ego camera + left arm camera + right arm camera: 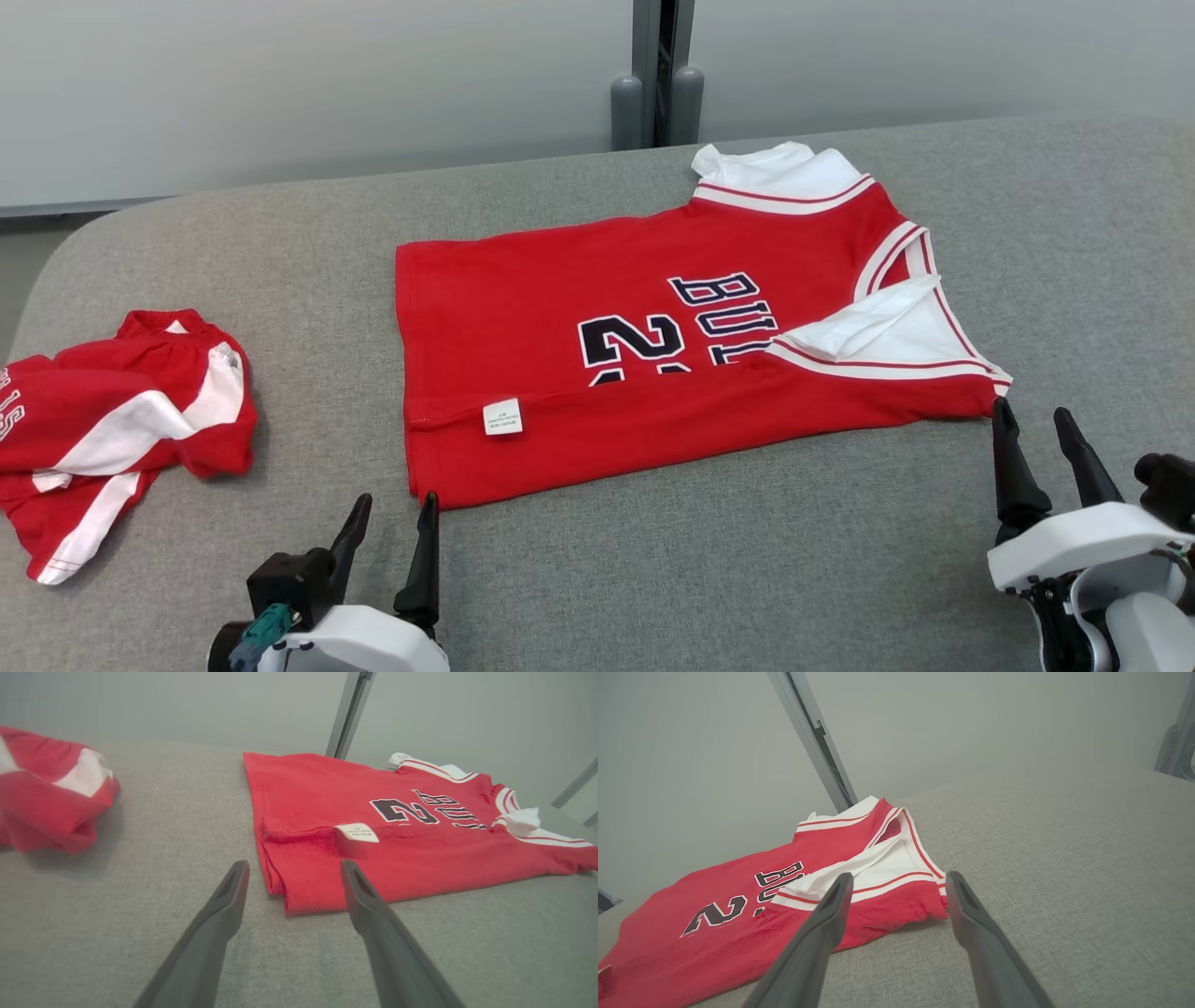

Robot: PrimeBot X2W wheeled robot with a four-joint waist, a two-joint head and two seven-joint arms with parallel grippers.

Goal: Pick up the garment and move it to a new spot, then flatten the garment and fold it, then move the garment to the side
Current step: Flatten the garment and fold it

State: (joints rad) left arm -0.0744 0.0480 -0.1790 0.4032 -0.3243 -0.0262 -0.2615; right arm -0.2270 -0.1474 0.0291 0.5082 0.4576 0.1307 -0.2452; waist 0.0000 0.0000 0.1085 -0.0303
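As it lies flat, the jersey (560, 280) runs left-right (collar (901, 331) rightward)

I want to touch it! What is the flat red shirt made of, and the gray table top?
Shirt: looks like soft, matte knit cloth; it folds and creases. Cotton or polyester, I can't tell.
Table top: gray woven fabric cover, matte; a fine weave shows up close.

jersey (560, 327) centred on table (747, 560), second garment (121, 411) well to its left
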